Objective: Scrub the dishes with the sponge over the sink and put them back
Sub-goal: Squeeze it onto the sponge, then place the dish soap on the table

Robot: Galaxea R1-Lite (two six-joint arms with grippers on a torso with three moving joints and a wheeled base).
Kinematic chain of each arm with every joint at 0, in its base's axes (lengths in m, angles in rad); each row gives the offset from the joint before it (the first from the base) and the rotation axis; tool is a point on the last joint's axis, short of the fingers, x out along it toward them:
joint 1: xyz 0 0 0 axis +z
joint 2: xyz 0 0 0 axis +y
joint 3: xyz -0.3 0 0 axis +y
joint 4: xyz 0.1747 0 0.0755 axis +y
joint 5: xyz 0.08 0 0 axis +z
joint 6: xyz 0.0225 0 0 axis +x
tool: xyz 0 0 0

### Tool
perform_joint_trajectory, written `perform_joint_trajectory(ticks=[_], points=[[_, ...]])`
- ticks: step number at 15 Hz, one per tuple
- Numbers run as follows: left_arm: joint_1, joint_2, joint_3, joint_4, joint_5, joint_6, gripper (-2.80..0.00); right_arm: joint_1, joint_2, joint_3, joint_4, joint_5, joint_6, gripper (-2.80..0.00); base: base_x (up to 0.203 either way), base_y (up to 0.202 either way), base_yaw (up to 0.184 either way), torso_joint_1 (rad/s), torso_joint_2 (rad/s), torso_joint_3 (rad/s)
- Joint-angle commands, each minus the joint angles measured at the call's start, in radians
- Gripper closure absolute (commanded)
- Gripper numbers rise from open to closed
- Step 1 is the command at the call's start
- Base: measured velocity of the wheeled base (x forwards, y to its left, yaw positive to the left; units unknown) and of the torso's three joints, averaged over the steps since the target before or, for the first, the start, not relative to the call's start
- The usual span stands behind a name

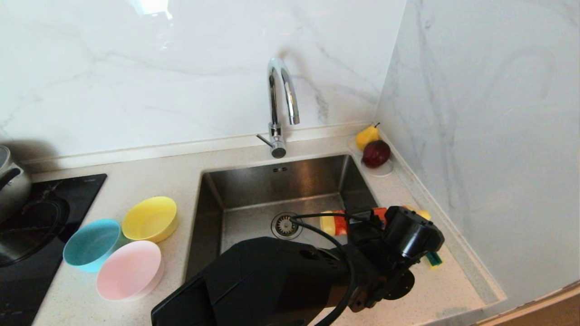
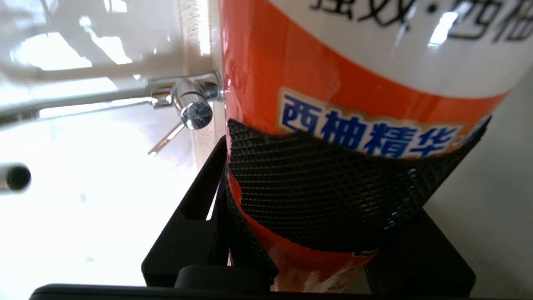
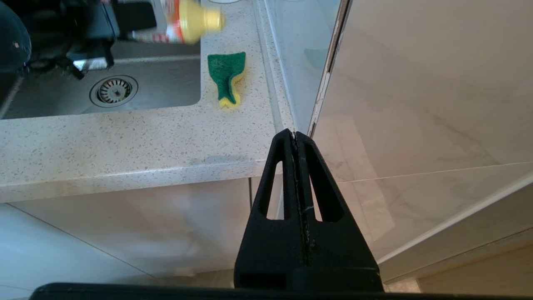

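Observation:
My left gripper [image 1: 362, 225] is shut on an orange-and-white dish soap bottle [image 2: 333, 62], its ribbed pads [image 2: 291, 183] pressed against the label. The bottle [image 1: 334, 222] lies tipped on its side above the right part of the sink [image 1: 253, 217], yellow cap [image 3: 200, 20] toward the wall. The sponge [image 3: 227, 77], green face up, lies on the counter right of the sink, mostly hidden behind my left wrist in the head view [image 1: 434, 259]. The yellow bowl [image 1: 149, 218], teal bowl [image 1: 92, 244] and pink bowl [image 1: 130, 270] stand empty left of the sink. My right gripper [image 3: 291, 135] hangs shut below the counter's front edge.
An arched chrome faucet [image 1: 281, 99] rises behind the sink. A white saucer [image 1: 385, 170] with a pear and a red fruit sits in the back right corner. A black cooktop [image 1: 27, 235] with a steel pot [image 1: 11, 181] is at far left. A marble wall [image 1: 489, 136] closes the right side.

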Motion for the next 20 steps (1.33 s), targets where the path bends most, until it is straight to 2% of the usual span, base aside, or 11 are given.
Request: perform_joint_trajectory(ticks=[1,4,7,11,14,17,20], points=[[-0.001,-0.011,0.001,-0.011,0.006,-0.027,0.00,0.001,0.000,0.000,0.000,0.000,0.000,0.00,0.000,0.000,0.000,0.000,0.00,0.000],[-0.005,-0.033,0.002,-0.001,0.005,-0.130,0.00,-0.001,0.000,0.000,0.000,0.000,-0.001,0.00,0.000,0.000,0.000,0.000,0.00,0.000],[-0.011,-0.071,0.003,-0.001,0.003,-0.183,0.00,0.001,0.000,0.000,0.000,0.000,-0.001,0.00,0.000,0.000,0.000,0.000,0.00,0.000],[-0.019,-0.120,0.002,-0.003,0.003,-0.299,0.00,0.001,0.000,0.000,0.000,0.000,-0.001,0.00,0.000,0.000,0.000,0.000,0.00,0.000],[-0.020,-0.180,0.001,-0.020,-0.016,-0.354,0.00,0.001,0.000,0.000,0.000,0.002,0.001,0.00,0.000,0.000,0.000,0.000,0.00,0.000],[-0.022,-0.229,0.001,-0.026,-0.115,-0.427,0.00,0.001,0.000,0.000,0.000,0.000,-0.001,0.00,0.000,0.000,0.000,0.000,0.00,0.000],[-0.029,-0.273,0.001,-0.113,-0.214,-0.441,0.00,0.001,0.000,0.000,0.000,0.000,-0.001,0.00,0.000,0.000,0.000,0.000,0.00,0.000]])
